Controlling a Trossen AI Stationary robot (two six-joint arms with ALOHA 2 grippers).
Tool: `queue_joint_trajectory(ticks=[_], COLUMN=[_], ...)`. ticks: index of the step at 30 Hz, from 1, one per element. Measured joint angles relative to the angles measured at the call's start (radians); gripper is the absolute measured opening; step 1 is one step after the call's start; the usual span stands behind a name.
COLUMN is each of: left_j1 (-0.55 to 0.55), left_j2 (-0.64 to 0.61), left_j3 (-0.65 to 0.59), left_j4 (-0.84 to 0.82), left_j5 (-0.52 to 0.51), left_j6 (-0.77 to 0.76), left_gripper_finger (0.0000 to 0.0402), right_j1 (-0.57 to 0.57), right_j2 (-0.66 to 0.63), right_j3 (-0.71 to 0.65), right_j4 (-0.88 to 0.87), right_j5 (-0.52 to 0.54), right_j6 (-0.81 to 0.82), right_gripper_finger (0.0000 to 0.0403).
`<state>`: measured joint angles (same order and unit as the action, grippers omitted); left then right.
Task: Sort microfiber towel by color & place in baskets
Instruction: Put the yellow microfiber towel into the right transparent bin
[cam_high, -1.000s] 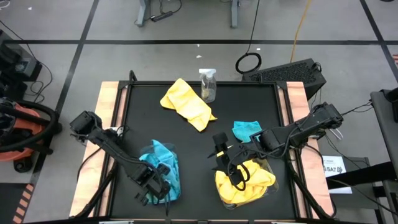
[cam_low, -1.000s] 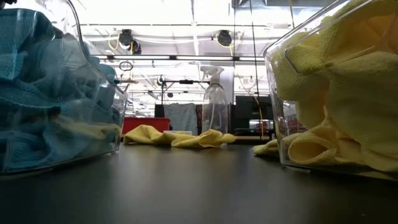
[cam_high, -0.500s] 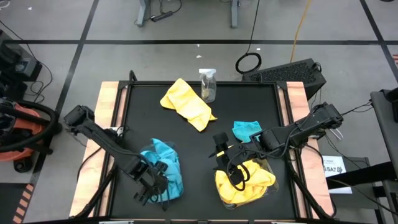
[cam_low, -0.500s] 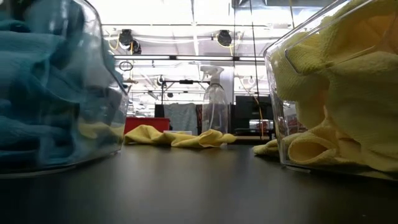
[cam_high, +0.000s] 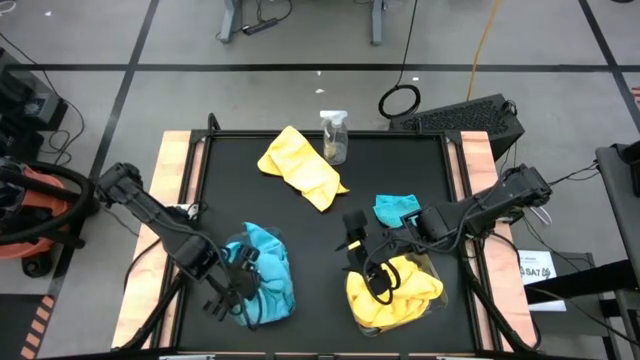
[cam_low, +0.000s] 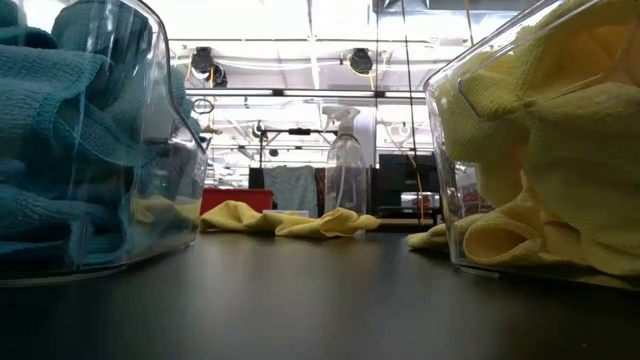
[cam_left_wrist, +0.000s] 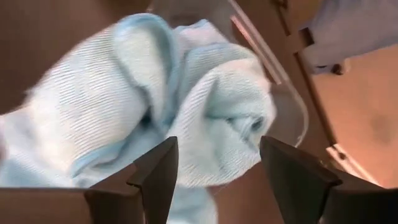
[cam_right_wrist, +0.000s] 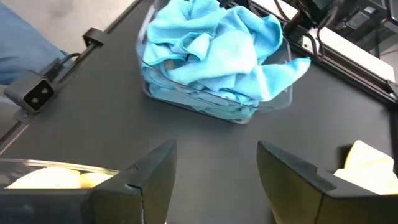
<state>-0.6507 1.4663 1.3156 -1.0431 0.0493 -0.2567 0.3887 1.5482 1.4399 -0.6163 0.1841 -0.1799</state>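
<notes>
High view: left gripper (cam_high: 232, 290) at the near-left of the black surface (cam_high: 240, 190), beside the left basket (cam_high: 262, 300) heaped with turquoise towels (cam_high: 270, 275). Right gripper (cam_high: 372, 283) over the right basket (cam_high: 425, 300), which holds yellow towels (cam_high: 395, 295). One loose yellow towel (cam_high: 300, 168) lies toward the far side, touching a spray bottle (cam_high: 334, 135). One loose turquoise towel (cam_high: 396, 209) lies just beyond the right basket.

Low view: turquoise-filled basket (cam_low: 150, 120) on one side, yellow-filled basket (cam_low: 450, 180) on the other; loose yellow towel (cam_low: 285, 220) and spray bottle (cam_low: 345, 165) between, farther back.

Left wrist view: fingers (cam_left_wrist: 158, 171) apart, nothing between them, turquoise towels (cam_left_wrist: 124, 106) just beyond.

Right wrist view: fingers (cam_right_wrist: 155, 171) apart, empty, facing the turquoise basket (cam_right_wrist: 273, 102) across the surface.
</notes>
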Motion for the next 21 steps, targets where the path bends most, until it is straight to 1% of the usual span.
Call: queue_joint_trajectory(ticks=[5,15,21], left_j1=[0.001,0.002,0.002], left_j2=[-0.042,-0.119,-0.125], left_j3=[0.027,0.027,0.020], left_j4=[-0.053,-0.052,-0.068], left_j5=[-0.129,-0.400,-0.480], left_j6=[0.023,0.126,0.184], left_gripper_finger=[0.0233,0.0233,0.0233], right_j1=[-0.027,-0.099,-0.163], right_j2=[0.000,0.000,0.001], right_j3=[0.000,-0.001,-0.072], right_j4=[-0.004,-0.005,0.045], right_j5=[0.000,-0.002,-0.012], right_j6=[0.000,-0.033,-0.056], right_gripper_finger=[0.0215,0.0215,0.0215])
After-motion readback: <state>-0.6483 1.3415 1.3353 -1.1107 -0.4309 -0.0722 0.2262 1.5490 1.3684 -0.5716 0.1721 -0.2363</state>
